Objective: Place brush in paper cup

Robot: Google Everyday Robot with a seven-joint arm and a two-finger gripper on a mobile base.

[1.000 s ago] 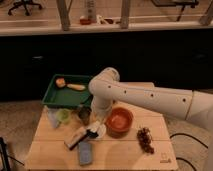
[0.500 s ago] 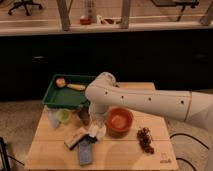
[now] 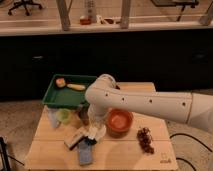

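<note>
The white arm reaches in from the right, and its bulky wrist [image 3: 102, 95] hangs over the middle of the wooden table. My gripper [image 3: 93, 126] points down at the table, just left of and in front of the small white paper cup [image 3: 99, 133], which stands just left of the orange bowl [image 3: 120, 120]. The arm covers most of the cup. I cannot make out the slim white-handled brush; it is hidden at the gripper or behind the arm.
A green tray [image 3: 52, 97] at the back left holds a tan wooden brush [image 3: 70, 85]. A translucent green cup [image 3: 63, 116] and a small dark cup [image 3: 84, 116] stand left of the gripper. A tan block [image 3: 74, 139], a blue object [image 3: 86, 153] and a dark cluster [image 3: 145, 138] lie in front.
The arm has swung left and its wrist has come lower over the paper cup, hiding more of it. The other objects have not moved.
</note>
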